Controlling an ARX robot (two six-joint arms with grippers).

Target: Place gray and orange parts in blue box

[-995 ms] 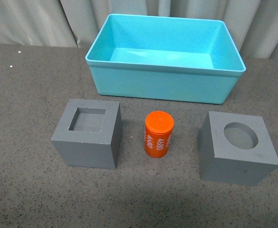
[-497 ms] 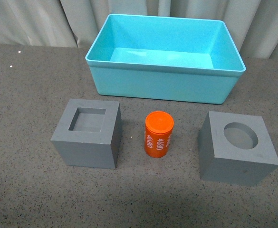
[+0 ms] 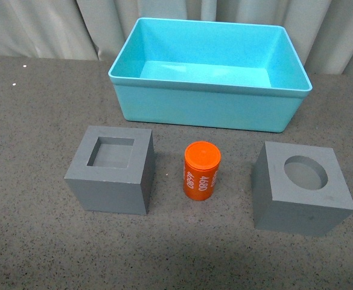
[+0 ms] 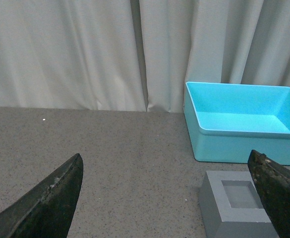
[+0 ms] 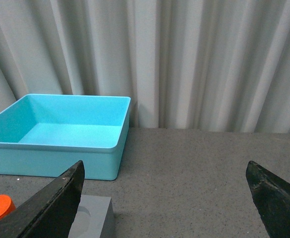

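Both claws show only in their own wrist cameras. The left claw [image 4: 165, 158] is released, its two dark fingers [image 4: 50, 203] spread wide with bare surface between them. The right claw [image 5: 164, 168] is likewise released, its fingers spread wide and gripping nothing.

In the front view, three parts stand in a row on a dark gray speckled surface [image 3: 31, 121], each well apart from its neighbor. At the left is a matte gray cube with a square recess [image 3: 110, 170] in its top face. In the middle, an orange cylinder [image 3: 201, 171] stands upright, smaller than the cubes, with white digits printed sideways on its wall. At the right is a gray cube with a round recess [image 3: 301, 188], turned slightly so one corner faces the camera.

Behind the row, apart from all three parts, sits the blue box [image 3: 209, 109], a wide turquoise bin with a rimmed edge. Its long side faces the camera, and its pale floor is partly in view. All three parts are on the surface, outside the box.

A pleated off-white curtain [image 3: 37, 27] hangs along the far edge of the surface, just behind the box.
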